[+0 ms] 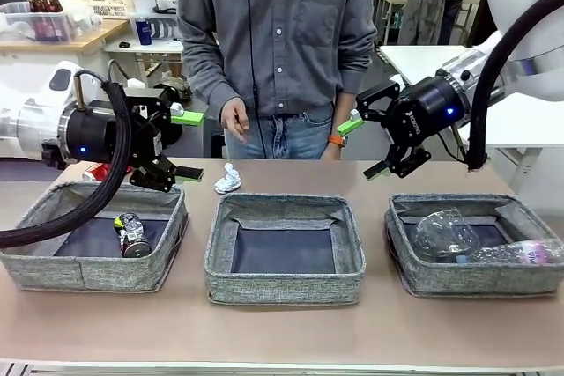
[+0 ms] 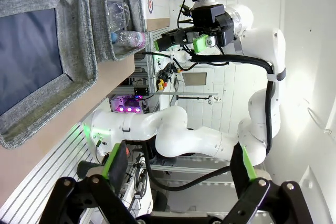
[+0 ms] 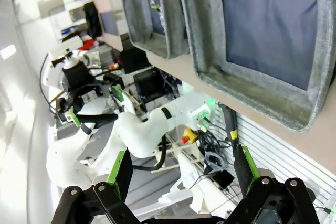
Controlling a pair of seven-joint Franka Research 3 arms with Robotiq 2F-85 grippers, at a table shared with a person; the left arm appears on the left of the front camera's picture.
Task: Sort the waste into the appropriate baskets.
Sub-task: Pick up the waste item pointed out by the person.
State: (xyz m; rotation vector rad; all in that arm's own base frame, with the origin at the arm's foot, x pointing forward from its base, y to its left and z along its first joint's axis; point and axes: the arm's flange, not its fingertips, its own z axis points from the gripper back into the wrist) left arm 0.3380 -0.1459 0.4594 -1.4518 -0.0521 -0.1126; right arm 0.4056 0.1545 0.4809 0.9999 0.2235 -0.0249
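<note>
The table takes up the whole lower half of the front view, and a person stands top centre behind it. There are three baskets in a row: left basket, middle basket and right basket.

There are two pincers, both with fingers spread wide and nothing between them. The left gripper hangs at mid left, over the far right corner of the left basket. The right gripper sits right of centre, up and left of the right basket.

One clear bottle and one clear cup lie in the right basket, down and right of the right gripper. One drink can lies in the left basket, below the left gripper. One paper wad sits on the table just behind the middle basket, between the two grippers and closer to the left one.
</note>
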